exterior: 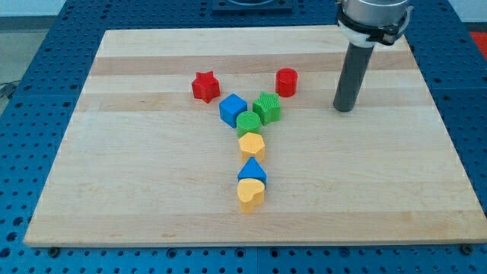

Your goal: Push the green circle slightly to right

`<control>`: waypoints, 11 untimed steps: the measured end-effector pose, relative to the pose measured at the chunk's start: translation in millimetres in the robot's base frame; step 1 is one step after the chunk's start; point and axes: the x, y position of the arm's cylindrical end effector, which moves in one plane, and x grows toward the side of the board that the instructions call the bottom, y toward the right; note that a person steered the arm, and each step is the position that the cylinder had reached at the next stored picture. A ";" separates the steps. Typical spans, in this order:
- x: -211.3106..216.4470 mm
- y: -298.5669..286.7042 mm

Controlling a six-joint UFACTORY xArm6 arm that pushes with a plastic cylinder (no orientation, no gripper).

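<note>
Green circle (249, 122) sits mid-counter (380, 198), wedged touching blue cube (233, 109), green star (267, 107), yellow hexagon (252, 144). My tip (345, 109): well right of circle, no fingers to report. Best approach: circle's left, short push rightward, avoiding neighbours.

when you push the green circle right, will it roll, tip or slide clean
The green circle looks squat and flat-based, so it should slide, not roll or tip. The green star touches its upper right, so it probably gets nudged too. My tip sits far right.
</note>
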 end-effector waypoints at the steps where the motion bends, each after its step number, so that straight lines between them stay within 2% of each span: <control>1: -2.0 0.0; 2: -56.6 -8.0; 8: -59.6 -24.8; 11: -61.3 -54.1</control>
